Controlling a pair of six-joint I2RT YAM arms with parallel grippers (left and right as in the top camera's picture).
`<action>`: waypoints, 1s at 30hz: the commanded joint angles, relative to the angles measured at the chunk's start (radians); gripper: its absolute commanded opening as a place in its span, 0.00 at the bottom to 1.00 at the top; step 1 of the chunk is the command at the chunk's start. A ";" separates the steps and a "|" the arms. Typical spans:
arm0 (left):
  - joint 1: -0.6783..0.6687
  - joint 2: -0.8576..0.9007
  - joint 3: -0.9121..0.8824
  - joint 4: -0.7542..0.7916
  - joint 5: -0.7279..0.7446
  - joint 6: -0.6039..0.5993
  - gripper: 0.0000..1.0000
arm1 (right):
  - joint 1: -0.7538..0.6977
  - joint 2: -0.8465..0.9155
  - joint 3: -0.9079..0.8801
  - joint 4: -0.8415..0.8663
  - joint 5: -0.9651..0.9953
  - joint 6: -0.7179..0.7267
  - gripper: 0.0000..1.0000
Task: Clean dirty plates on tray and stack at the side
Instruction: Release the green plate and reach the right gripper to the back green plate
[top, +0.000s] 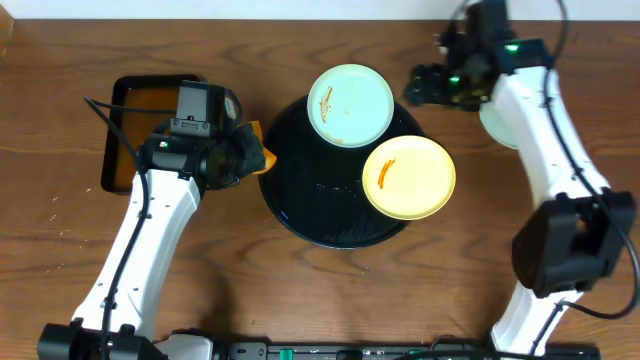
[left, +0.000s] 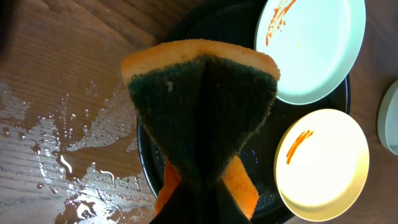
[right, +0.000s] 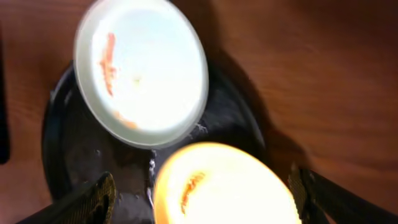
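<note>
Streaked mint plate (top: 350, 105) and yellow plate (top: 408, 177) on the wet black tray (top: 310, 215), likely light, rigid and slick, best pinched at the raised rim, right gripper (right: 199, 186) spread wide above them, left gripper (top: 240, 152) clamped on a folded sponge (left: 202, 106)

An orange sponge (left: 202, 118) with a dark green scouring face fills the centre, folded into a wedge that narrows toward 6 o'clock. Behind it lies the black tray (left: 236, 25). On the tray, a mint plate (left: 317, 50) with orange streaks sits at 1 o'clock and a yellow plate (left: 329, 168) with one orange streak at 4 o'clock. A pale plate edge (left: 388, 118) shows at 3 o'clock. Water droplets (left: 56, 162) spot the wooden table (left: 56, 56) at 8 o'clock.
</note>
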 joint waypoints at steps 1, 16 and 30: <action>0.005 -0.009 0.007 -0.001 0.006 -0.008 0.08 | 0.091 0.086 0.013 0.074 0.157 0.097 0.87; 0.005 -0.009 0.006 0.000 0.005 -0.005 0.08 | 0.185 0.319 0.012 0.211 0.229 0.246 0.77; 0.005 -0.009 0.006 0.000 0.005 -0.004 0.08 | 0.234 0.348 0.012 0.262 0.121 0.211 0.01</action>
